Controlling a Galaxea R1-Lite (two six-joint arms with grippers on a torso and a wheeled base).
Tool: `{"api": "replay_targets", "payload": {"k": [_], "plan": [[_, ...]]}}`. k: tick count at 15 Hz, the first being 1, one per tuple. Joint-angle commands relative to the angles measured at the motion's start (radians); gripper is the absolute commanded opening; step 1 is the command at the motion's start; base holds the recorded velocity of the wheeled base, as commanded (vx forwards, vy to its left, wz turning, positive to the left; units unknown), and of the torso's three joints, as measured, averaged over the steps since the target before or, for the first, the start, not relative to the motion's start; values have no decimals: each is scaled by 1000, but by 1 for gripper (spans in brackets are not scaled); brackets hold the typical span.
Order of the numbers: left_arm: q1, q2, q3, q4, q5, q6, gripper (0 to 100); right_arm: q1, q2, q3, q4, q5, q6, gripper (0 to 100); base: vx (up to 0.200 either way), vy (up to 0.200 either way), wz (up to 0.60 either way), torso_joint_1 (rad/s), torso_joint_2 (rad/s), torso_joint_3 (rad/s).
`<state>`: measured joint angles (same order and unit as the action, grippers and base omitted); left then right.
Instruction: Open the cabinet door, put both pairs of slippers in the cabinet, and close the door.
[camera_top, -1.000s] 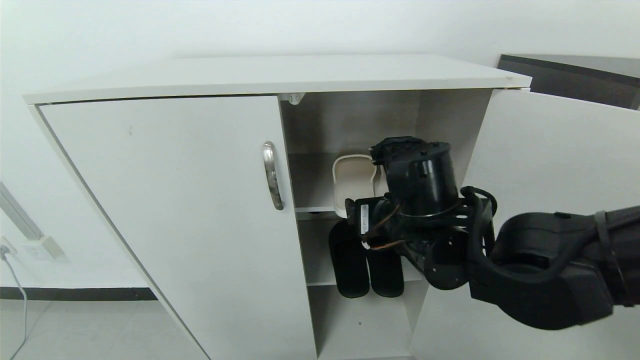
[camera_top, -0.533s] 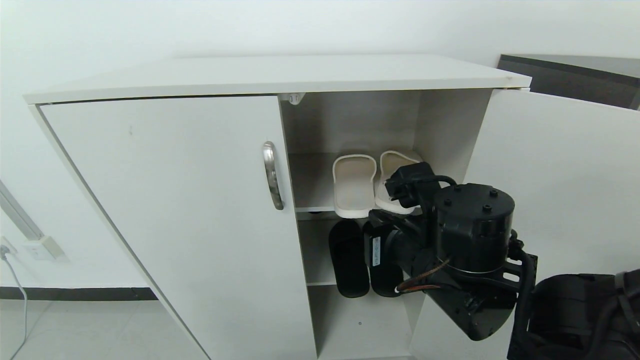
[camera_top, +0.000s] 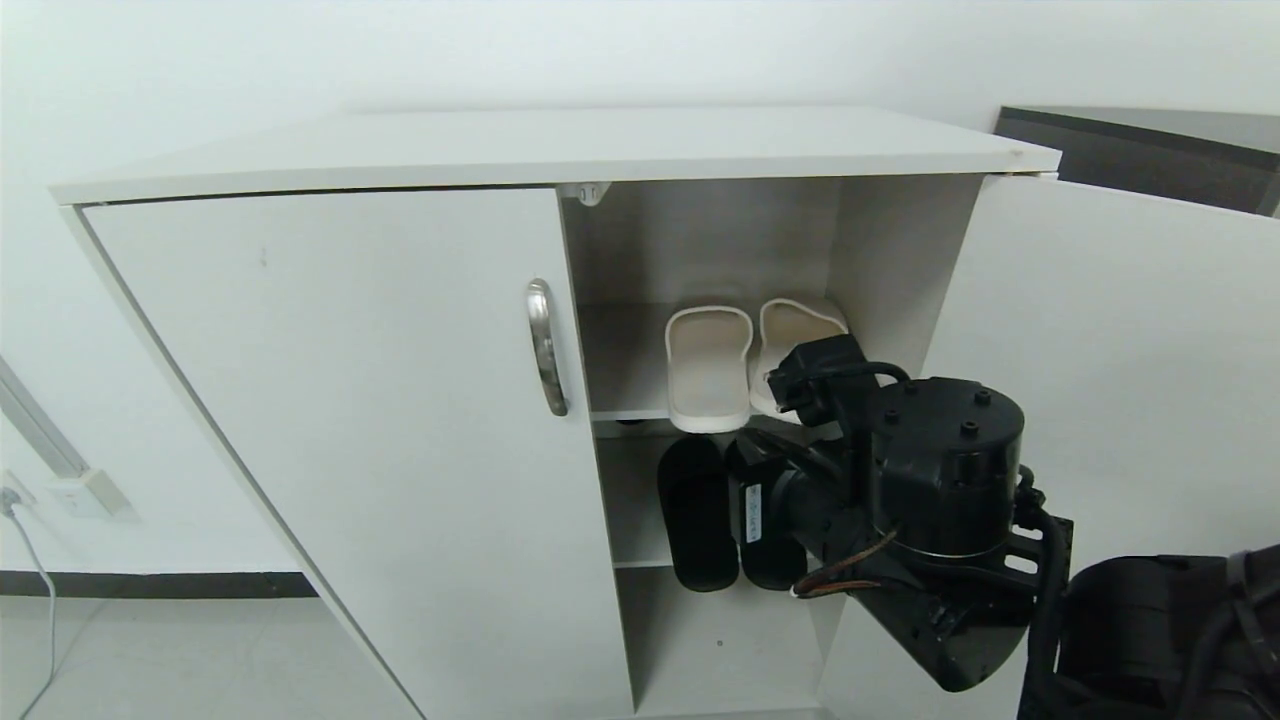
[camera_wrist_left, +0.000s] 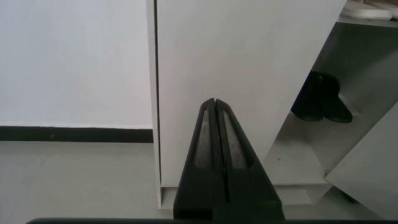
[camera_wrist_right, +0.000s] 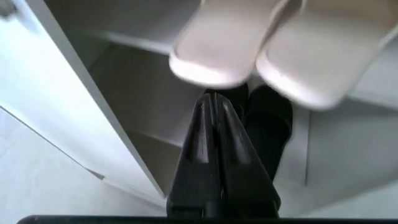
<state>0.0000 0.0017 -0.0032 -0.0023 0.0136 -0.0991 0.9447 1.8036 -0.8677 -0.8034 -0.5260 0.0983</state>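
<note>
The white cabinet (camera_top: 560, 150) has its right door (camera_top: 1100, 330) swung open and its left door (camera_top: 350, 400) closed. A pair of white slippers (camera_top: 710, 365) lies on the upper shelf, toes over the shelf edge. A pair of black slippers (camera_top: 700, 515) lies on the shelf below. My right arm (camera_top: 940, 480) hangs in front of the opening, low and to the right. My right gripper (camera_wrist_right: 214, 102) is shut and empty, just below the white slippers (camera_wrist_right: 217, 46) and in front of the black ones (camera_wrist_right: 267, 124). My left gripper (camera_wrist_left: 215, 106) is shut, low before the closed left door (camera_wrist_left: 236, 62).
The left door carries a metal handle (camera_top: 541, 347). The bottom compartment (camera_top: 720, 640) holds nothing. A wall socket (camera_top: 85, 493) with a cable sits low at the left. A dark piece of furniture (camera_top: 1150, 150) stands behind the open door.
My right arm has drawn back to the right, uncovering more of the white slippers. In the last half second it barely moved.
</note>
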Motion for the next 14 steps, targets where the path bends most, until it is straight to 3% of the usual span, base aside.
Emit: {"api": "replay_targets", "payload": {"k": [1, 14], "plan": [[0, 1, 0, -1, 0, -1, 0, 0, 10, 1, 0, 0, 0, 0, -200, 0, 0, 7, -2, -2], [0, 1, 0, -1, 0, -1, 0, -6, 11, 33, 0, 0, -22, 0, -200, 0, 0, 1, 2, 3]]}}
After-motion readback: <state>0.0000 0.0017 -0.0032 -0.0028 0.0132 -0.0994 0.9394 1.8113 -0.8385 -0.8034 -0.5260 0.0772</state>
